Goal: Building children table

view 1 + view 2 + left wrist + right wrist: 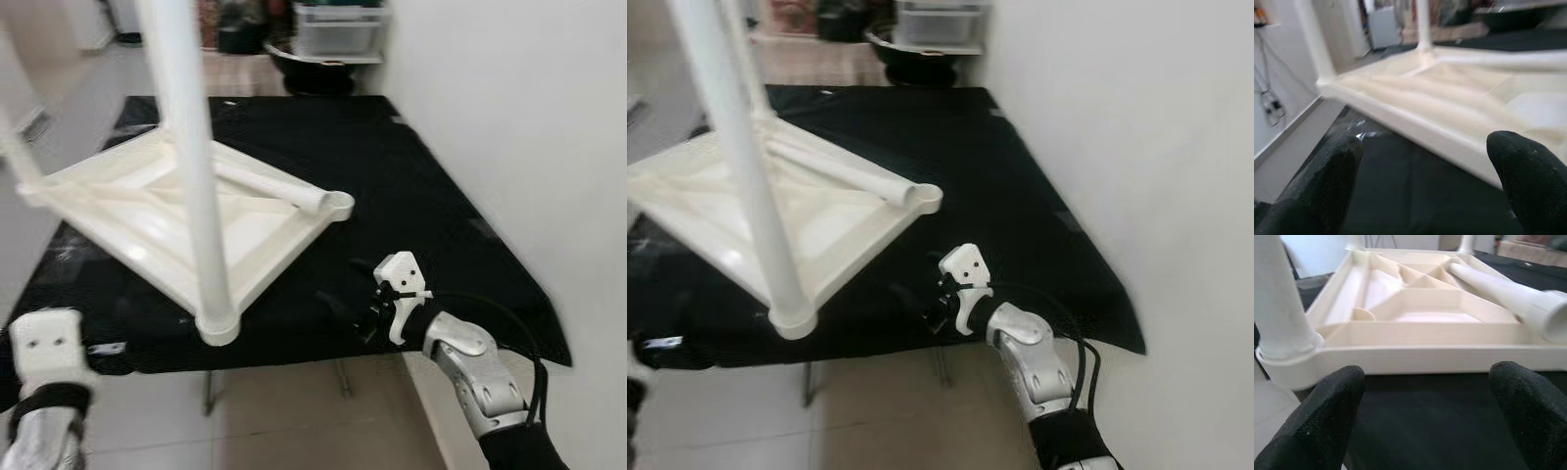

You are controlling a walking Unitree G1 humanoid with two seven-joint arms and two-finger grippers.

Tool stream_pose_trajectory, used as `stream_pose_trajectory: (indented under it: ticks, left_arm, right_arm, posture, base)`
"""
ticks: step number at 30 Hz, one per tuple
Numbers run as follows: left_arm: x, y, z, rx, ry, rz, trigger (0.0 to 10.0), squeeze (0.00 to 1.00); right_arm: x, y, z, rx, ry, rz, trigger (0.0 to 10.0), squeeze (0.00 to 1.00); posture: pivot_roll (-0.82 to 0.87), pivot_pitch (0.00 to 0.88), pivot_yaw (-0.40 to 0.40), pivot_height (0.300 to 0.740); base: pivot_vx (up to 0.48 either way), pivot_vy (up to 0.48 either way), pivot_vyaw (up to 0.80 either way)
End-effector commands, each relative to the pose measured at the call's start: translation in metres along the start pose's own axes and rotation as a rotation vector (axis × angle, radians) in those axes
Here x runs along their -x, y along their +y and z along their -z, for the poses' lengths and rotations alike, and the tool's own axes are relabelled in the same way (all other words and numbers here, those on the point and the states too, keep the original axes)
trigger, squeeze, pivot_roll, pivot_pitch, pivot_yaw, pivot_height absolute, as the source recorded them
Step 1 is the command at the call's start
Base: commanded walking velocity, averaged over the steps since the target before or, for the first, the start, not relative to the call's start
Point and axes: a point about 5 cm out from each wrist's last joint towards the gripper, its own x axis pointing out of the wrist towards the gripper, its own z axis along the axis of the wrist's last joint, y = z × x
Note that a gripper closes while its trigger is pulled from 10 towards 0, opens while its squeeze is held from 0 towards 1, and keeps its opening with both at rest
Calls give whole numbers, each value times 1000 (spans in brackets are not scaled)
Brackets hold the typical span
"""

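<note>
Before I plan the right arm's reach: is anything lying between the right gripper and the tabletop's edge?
No. In the right wrist view, bare black cloth separates the open right gripper from the white tabletop.

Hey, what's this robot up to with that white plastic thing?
It is putting together a small white table, which lies upside down on a black cloth. Some legs already stand up in their corners; one loose leg lies across the underside. Both grippers are open and holding nothing: the right gripper sits near the table's edge, the left gripper faces its rim.
</note>
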Motion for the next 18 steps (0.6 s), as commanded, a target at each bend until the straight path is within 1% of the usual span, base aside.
stream_pose_trajectory:
  ticks: [1, 2, 3, 4, 5, 6, 7, 8, 9, 11, 14, 17, 18]
  left_arm:
    - [-1, -10, 10, 18, 40, 42, 10000, 0]
    - [-4, -21, 13, 29, 47, 90, 10000, 0]
    - [-4, -21, 13, 29, 47, 90, 10000, 0]
    - [-5, -32, 16, 45, 55, 133, 10000, 0]
    - [-6, -44, 19, 64, 66, 175, 10000, 0]
    - [-6, -50, 21, 77, 73, 199, 10000, 0]
    - [-6, -50, 21, 77, 73, 199, 10000, 0]
    - [-5, -63, 25, 104, 95, 241, 10000, 0]
    - [-5, -63, 25, 104, 95, 241, 10000, 0]
    - [-3, -68, 26, 70, 97, 272, 10000, 0]
    - [-4, -64, 26, 85, 96, 259, 10000, 0]
    - [-6, -64, 26, 91, 87, 251, 10000, 0]
    - [-7, -65, 26, 82, 80, 256, 10000, 0]
  right_arm:
    - [2, -3, 5, 0, 16, 53, 10000, 0]
    - [2, -3, 11, -9, 35, 101, 10000, 0]
    - [2, -3, 11, -9, 35, 101, 10000, 0]
    - [4, -3, 14, -25, 37, 156, 10000, 0]
    - [7, -7, 16, -49, 35, 233, 10000, 0]
    - [10, -9, 17, -65, 32, 281, 10000, 0]
    - [10, -9, 17, -65, 32, 281, 10000, 0]
    - [17, -13, 20, -129, 22, 361, 10000, 0]
    - [17, -13, 20, -129, 22, 361, 10000, 0]
    - [21, -13, 23, -118, 32, 393, 10000, 0]
    - [23, -11, 21, -92, 24, 406, 10000, 0]
    - [22, -9, 22, -74, 31, 397, 10000, 0]
    - [20, -8, 22, -69, 31, 388, 10000, 0]
  posture:
    - [72, 52, -43, 740]
    - [67, 53, -45, 740]
    - [67, 53, -45, 740]
    - [60, 50, -45, 740]
    - [57, 51, -43, 740]
    - [53, 50, -44, 740]
    - [53, 50, -44, 740]
    - [49, 49, -42, 740]
    - [49, 49, -42, 740]
    - [42, 48, -40, 740]
    - [39, 47, -35, 740]
    - [45, 41, -31, 740]
    - [47, 39, -32, 740]
  base:
    - [0, 0, 800]
    - [0, 0, 800]
    - [0, 0, 800]
    - [0, 0, 800]
    - [0, 0, 800]
    - [0, 0, 800]
    - [0, 0, 800]
    - [0, 0, 0]
    - [0, 0, 0]
    - [0, -315, 0]
    - [0, -480, 0]
    - [0, 0, 800]
    - [0, 0, 800]
